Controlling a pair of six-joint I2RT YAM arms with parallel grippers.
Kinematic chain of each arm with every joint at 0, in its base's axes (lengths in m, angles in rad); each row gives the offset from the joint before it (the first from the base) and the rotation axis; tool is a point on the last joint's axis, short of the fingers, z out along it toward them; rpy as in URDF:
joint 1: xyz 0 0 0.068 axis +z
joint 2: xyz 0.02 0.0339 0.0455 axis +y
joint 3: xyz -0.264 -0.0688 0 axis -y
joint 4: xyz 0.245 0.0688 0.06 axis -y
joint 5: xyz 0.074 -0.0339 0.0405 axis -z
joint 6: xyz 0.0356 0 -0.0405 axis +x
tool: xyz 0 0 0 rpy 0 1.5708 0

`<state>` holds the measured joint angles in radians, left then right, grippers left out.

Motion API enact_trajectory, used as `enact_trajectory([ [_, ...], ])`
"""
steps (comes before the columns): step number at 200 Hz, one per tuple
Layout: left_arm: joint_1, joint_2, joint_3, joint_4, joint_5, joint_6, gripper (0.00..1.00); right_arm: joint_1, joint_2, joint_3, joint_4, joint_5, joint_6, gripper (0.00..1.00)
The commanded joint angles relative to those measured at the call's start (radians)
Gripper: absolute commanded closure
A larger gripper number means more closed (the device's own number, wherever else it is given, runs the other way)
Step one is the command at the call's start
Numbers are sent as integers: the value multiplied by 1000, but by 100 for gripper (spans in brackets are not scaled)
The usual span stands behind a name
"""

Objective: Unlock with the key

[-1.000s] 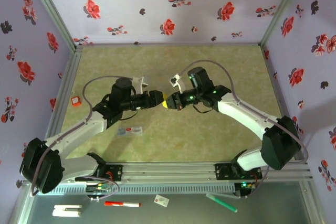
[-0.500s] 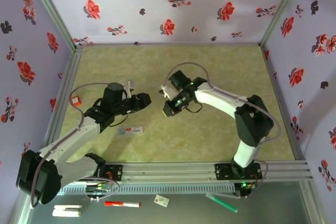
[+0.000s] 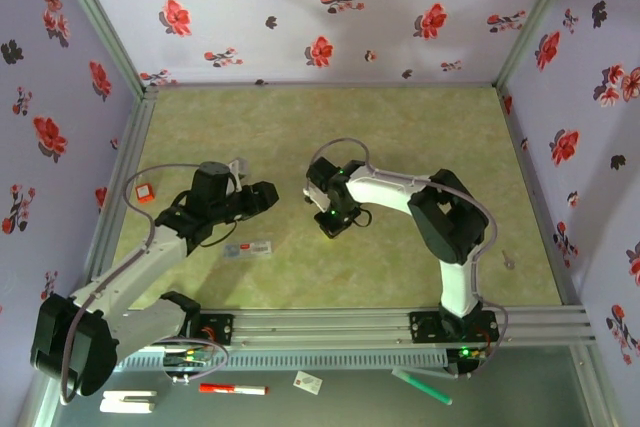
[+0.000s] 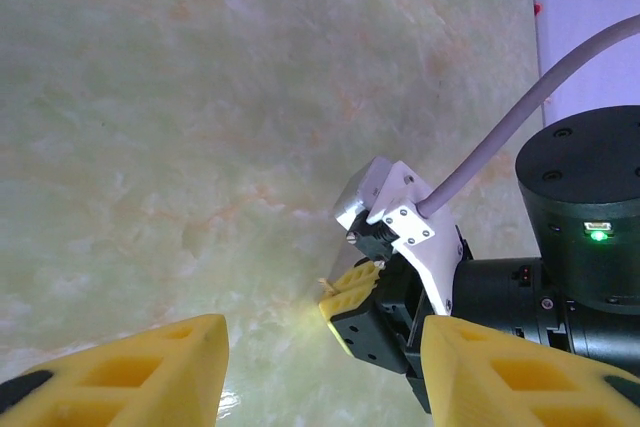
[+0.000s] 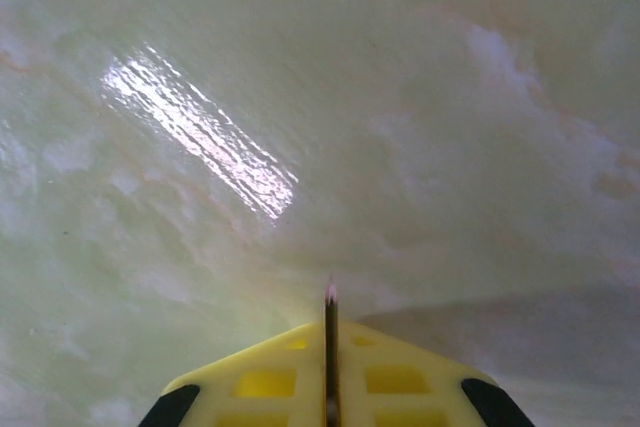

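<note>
At mid-desk (image 3: pixel 400 137), right end effector (image 5: pixel 330 347) clenched on the key (image 5: pixel 330 305), blade projecting beyond the fingertips (image 5: pixel 260 382), presumably for insertion; left end effector (image 4: pixel 320 377), just to its left, released and empty, free to assist.

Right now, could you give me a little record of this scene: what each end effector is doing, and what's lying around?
Left end effector: open, nothing between its fingers, facing the other arm
Right end effector: shut on a thin dark sliver, apparently the key, pointing down at the table
Contact between arms: none, they are apart
Loose items: small red object by the left edge; card near the left arm
</note>
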<state>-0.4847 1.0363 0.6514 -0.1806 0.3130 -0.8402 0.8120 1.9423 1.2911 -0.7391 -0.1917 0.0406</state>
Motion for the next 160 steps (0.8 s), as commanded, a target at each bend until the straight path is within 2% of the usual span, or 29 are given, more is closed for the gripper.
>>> enact_trajectory([
  [1,11,-15,-18,-25,-18,29,45,8,22,17,-22,26,-30,87],
  [100,11,-13,-27,-20,-17,27,43,1,-34,-69,12,15,22,77],
  [160,12,-10,-29,-17,-17,26,42,-20,-94,-132,39,10,57,75],
])
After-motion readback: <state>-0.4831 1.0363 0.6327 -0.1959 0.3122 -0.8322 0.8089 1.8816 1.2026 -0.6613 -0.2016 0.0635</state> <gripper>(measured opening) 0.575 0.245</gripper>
